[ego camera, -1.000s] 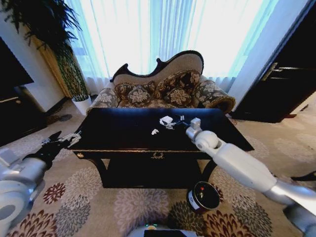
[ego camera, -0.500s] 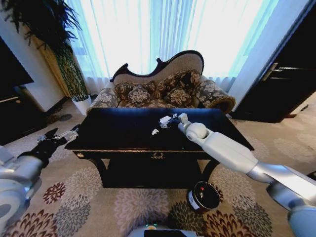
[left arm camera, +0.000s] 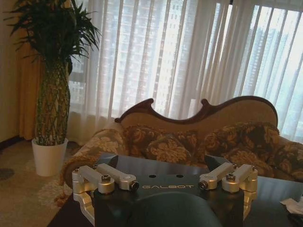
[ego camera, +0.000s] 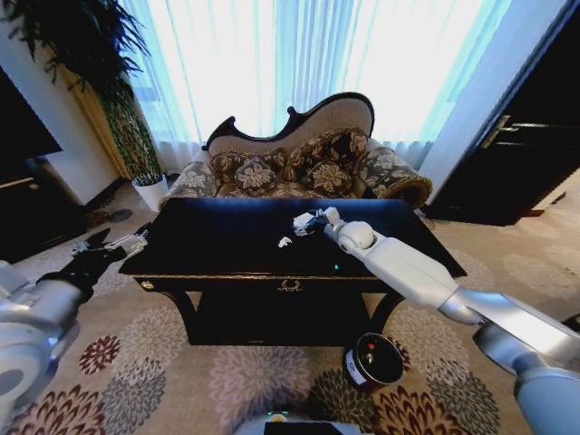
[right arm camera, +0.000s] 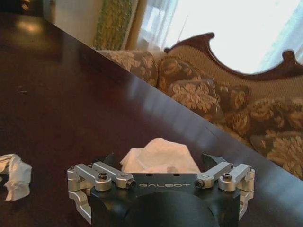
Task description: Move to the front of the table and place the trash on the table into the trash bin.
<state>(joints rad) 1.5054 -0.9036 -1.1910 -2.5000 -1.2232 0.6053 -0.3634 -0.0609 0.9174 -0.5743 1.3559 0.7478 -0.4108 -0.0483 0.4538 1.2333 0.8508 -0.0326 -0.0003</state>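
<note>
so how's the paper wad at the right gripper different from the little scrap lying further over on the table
The paper wad is clearly bigger and puffier; the little scrap is smaller and flatter.
The wad sits between the fingers of the right gripper; the scrap lies apart, untouched.
In the head view the wad lies farther back on the table than the scrap.
Both are crumpled white paper.

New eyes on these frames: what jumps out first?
The right gripper stretched over the dark table, open around a crumpled white paper, with a smaller scrap lying nearby. Next, the trash bin on the floral carpet in front of the table, and the left gripper hanging off the table's left end.
</note>
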